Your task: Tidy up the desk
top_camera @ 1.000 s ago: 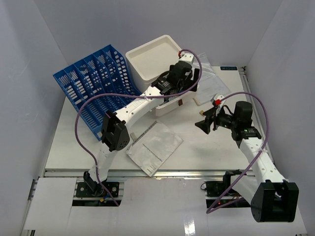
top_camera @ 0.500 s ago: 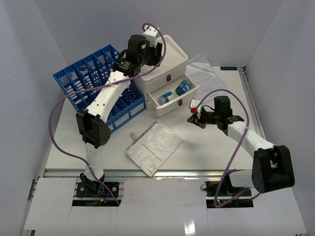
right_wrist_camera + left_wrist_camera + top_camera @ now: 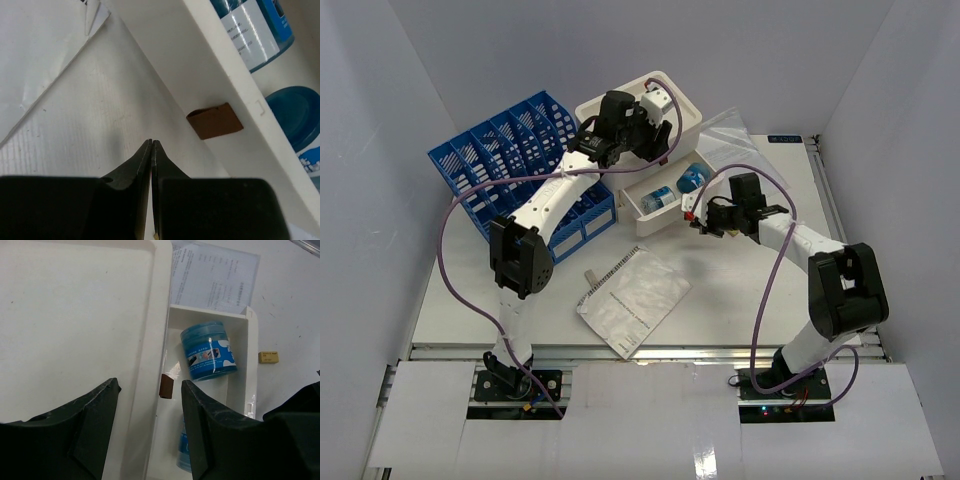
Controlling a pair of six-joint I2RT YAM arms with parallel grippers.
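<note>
Plain pale grey-lilac walls [image 3: 620, 40] enclose the flat white rectangular worktop [image 3: 720, 300] along its left, far and right edges, seemingly under even light.

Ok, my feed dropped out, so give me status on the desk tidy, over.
Left gripper open over drawer box. Right gripper shut, empty, near brown tab on open drawer. Desk: booklet loose. No obstruction seen.

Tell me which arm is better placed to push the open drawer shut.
Right. The right gripper is shut, its tips just short of the open drawer, near its brown tab, so it could likely push straight in. The left gripper hangs open above the drawer box.
</note>
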